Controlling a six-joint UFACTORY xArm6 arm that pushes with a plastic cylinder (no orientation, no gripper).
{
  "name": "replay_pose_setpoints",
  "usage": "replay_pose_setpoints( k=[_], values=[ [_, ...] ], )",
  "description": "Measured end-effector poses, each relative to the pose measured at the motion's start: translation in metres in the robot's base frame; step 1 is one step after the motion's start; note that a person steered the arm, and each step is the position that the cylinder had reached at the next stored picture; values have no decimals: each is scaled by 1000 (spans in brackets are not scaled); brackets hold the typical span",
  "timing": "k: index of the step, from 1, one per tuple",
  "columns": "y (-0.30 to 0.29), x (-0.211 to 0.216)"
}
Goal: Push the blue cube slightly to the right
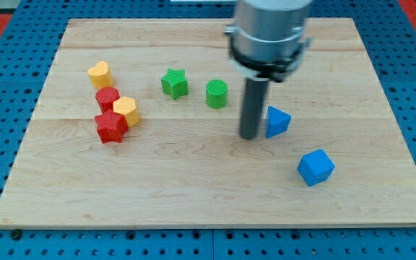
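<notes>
The blue cube (315, 167) lies on the wooden board (193, 188) at the view's lower right. My tip (249, 136) is the lower end of the dark rod, up and to the left of the blue cube, well apart from it. A blue triangular block (277, 121) sits just right of the rod, close to it or touching; I cannot tell which.
A green star block (174, 83) and a green cylinder (217, 94) lie left of the rod. At the view's left a cluster holds a yellow heart-like block (100, 74), a red cylinder (107, 97), a yellow hexagonal block (126, 110) and a red star block (111, 127).
</notes>
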State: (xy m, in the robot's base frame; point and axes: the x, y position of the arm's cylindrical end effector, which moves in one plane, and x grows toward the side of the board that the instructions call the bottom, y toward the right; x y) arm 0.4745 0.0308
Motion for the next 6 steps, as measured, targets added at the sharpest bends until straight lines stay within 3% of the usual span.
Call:
replay_pose_setpoints(
  k=[2,4,6],
  values=[
    [10,-42],
    [108,25],
    [9,14]
  ],
)
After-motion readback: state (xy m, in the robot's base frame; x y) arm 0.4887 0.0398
